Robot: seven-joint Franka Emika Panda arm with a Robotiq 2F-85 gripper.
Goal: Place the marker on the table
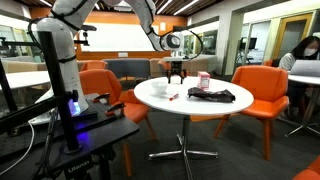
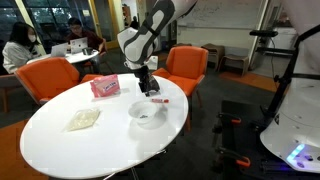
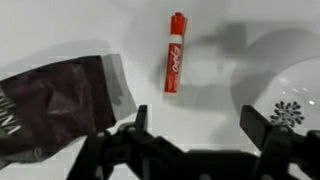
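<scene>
The marker is a small red pen lying flat on the round white table, free of the gripper. It also shows in both exterior views. My gripper is open and empty, its two dark fingers hanging above the tabletop just short of the marker. In both exterior views the gripper points down, a little above the table.
A white bowl sits beside the marker. A flat dark bag lies on its other side. A pink-white box stands behind the bag. Orange chairs ring the table.
</scene>
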